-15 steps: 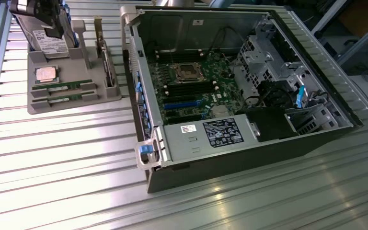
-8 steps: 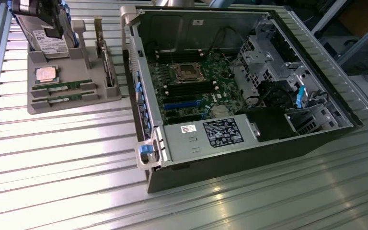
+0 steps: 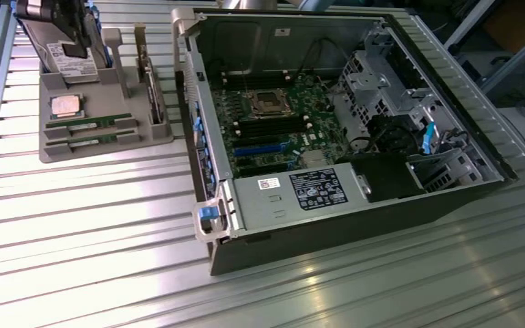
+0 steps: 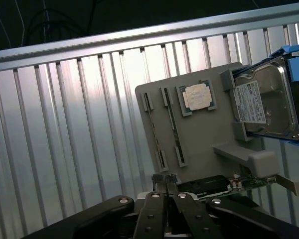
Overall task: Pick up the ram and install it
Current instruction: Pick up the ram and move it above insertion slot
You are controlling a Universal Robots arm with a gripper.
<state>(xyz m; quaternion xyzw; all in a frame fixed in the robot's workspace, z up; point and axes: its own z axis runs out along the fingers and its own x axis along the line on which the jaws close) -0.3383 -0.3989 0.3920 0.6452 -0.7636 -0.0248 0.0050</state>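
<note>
Status: the task is at its opening stage, and no part of it is complete.

The ram (image 3: 89,124) rests in its holder on the grey parts tray (image 3: 107,147), just beside the processor chip (image 3: 65,106). A second stick (image 3: 89,141) of the same kind lies in the next holder. The tray stands on the worktop (image 3: 107,232), to the exterior view's left of the open computer case (image 3: 210,225).

In the case, the memory slots (image 3: 267,127) on the motherboard (image 3: 244,102) appear dark and unoccupied. Judge from this that you have installed nothing yet.

In the wrist view, the pincer (image 4: 165,179) hangs above the tray (image 4: 209,134), near the end of the holders where the ram (image 4: 172,124) shows edge-on. Its fingertips (image 4: 159,178) stand narrow, with a slight gap, and nothing lies between them. They appear clear of the stick and do not touch it.

The hard drive (image 4: 266,104) sits in its own cradle at the far end of the tray.

Remaining work, as far as you can judge: the grasp, the lift, the transfer to the case, and the seating of the ram in a slot.
</note>
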